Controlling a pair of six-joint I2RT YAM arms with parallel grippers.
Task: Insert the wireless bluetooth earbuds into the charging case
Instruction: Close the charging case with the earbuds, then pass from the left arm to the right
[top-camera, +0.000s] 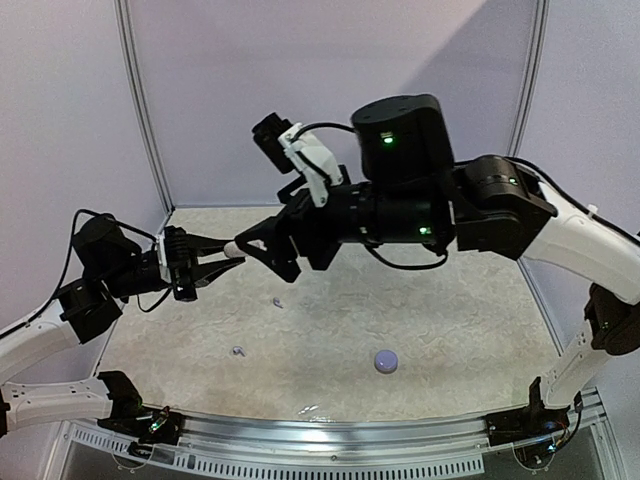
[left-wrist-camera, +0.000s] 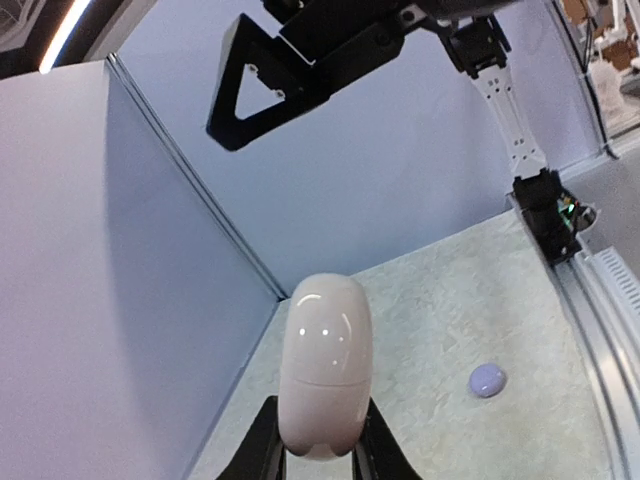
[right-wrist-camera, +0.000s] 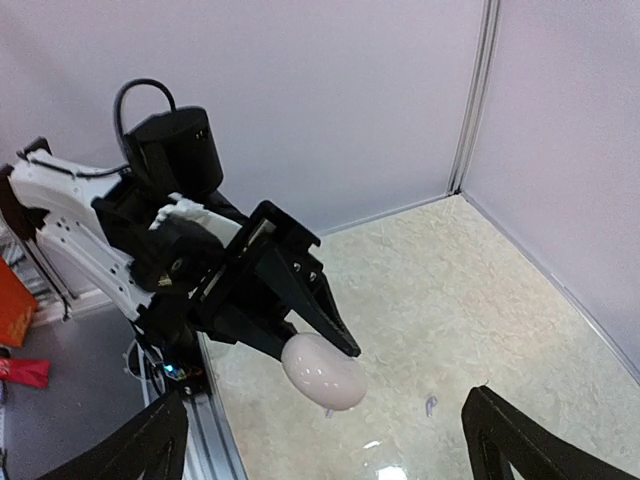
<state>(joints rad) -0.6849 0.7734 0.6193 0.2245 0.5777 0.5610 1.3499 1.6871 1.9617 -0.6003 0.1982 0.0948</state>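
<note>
our left jaws clamp the case (left-wrist-camera: 325, 365), our right jaws gape empty at its 3 o'clock, earbuds (top-camera: 237, 351) on the worktop (top-camera: 450, 320).

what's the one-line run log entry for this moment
left hand: shut on charging case, raised | right hand: open, facing case | case: closed | earbuds: both loose on table | inserted: none

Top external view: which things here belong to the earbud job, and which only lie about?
Job: charging case, closed, in left gripper; two earbuds on the table.
Lying about: round lavender piece on the table, purpose unclear.
</note>
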